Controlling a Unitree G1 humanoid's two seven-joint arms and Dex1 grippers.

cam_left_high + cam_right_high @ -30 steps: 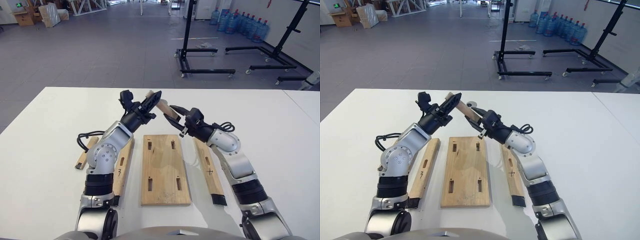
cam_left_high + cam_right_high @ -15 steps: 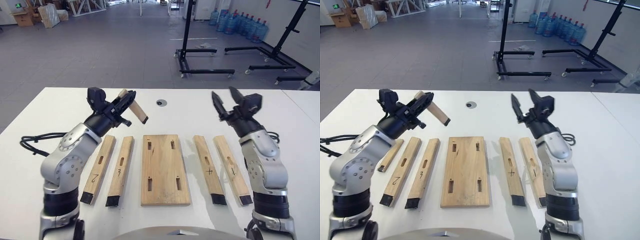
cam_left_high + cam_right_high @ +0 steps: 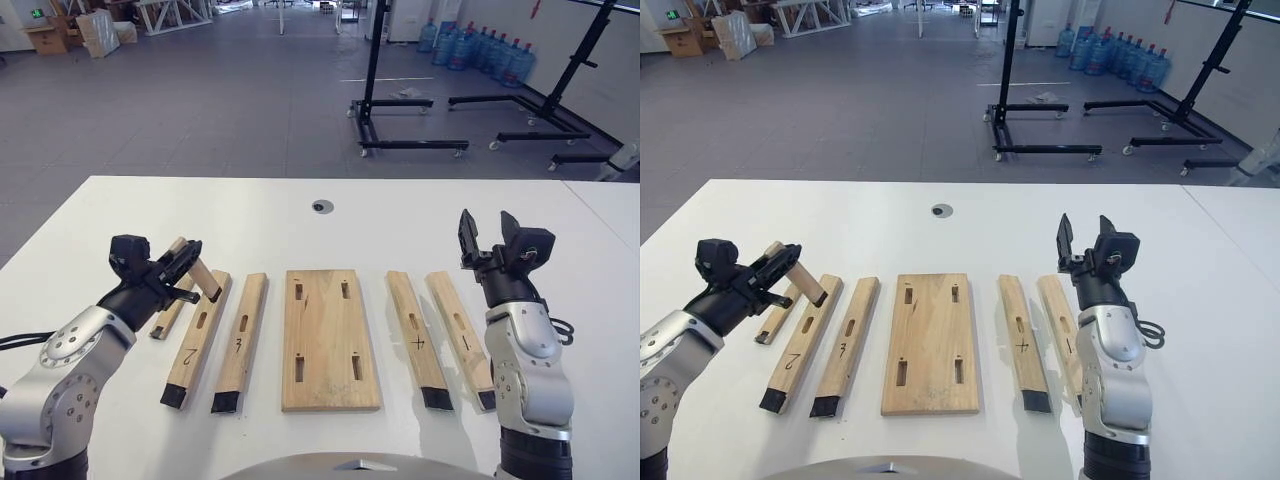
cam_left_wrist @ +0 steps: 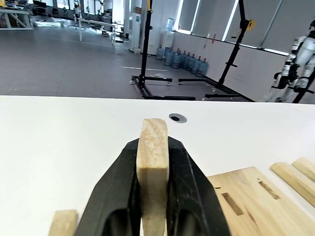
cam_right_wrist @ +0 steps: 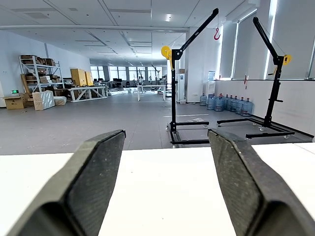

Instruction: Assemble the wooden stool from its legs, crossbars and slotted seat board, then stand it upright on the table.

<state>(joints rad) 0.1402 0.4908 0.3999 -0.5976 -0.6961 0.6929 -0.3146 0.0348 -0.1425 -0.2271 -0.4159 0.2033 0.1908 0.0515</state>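
Crossbar [image 3: 203,280] held aloft
My left jaws clamp the crossbar over the leg [image 3: 192,345] marked 2; my right jaws gape wide above the bench [image 3: 400,220].

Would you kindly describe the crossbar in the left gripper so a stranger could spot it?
On the white table, look left of the slotted seat board, past two long legs. The short crossbar is the only piece held off the table, clamped in the left gripper.

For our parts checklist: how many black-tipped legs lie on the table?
4. Left of the seat board lie the outer left leg and inner left leg; right of it, the inner right leg and outer right leg. None seems hidden.
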